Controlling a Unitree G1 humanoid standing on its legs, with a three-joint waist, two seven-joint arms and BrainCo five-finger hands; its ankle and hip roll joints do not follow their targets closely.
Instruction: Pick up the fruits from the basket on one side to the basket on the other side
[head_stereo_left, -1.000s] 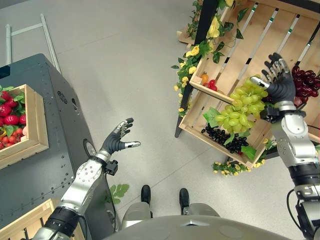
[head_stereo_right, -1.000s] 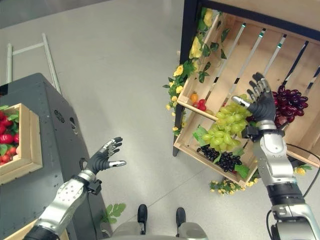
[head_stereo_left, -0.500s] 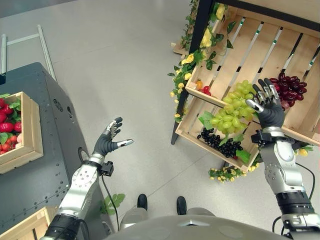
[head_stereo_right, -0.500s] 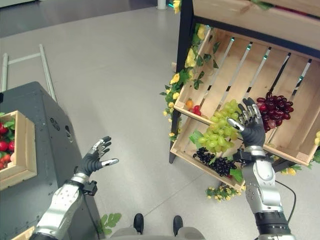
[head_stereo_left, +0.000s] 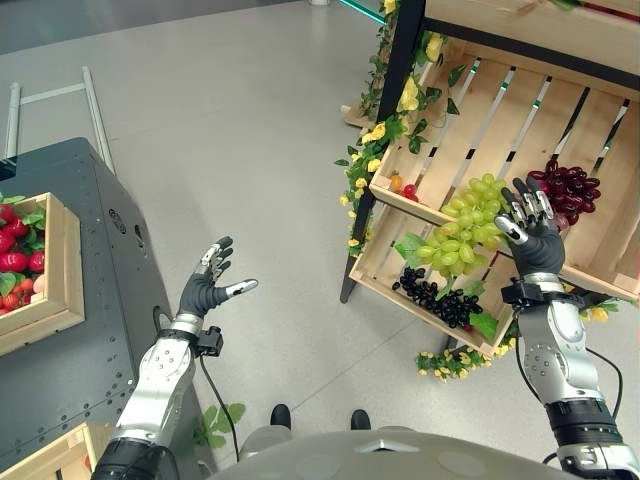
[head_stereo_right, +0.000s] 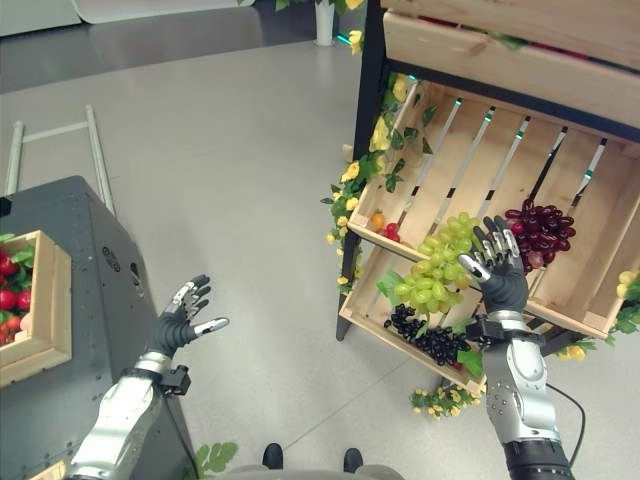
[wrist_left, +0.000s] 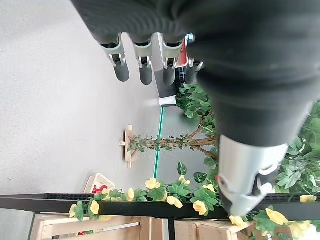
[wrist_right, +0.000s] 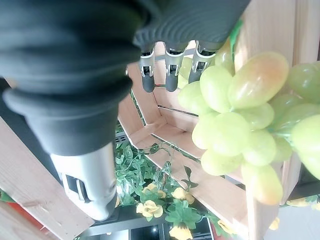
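A slanted wooden rack (head_stereo_left: 470, 120) with a black post, trimmed with leaves and yellow flowers, holds green grapes (head_stereo_left: 462, 222) at its middle. Dark red grapes (head_stereo_left: 570, 185) lie just right of them, black grapes (head_stereo_left: 440, 295) below, and small red and orange fruits (head_stereo_left: 402, 186) to their left.

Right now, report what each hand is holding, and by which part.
Nothing is held. The right hand is open beside the green grapes in the wooden crate; the left hand is open over the floor.
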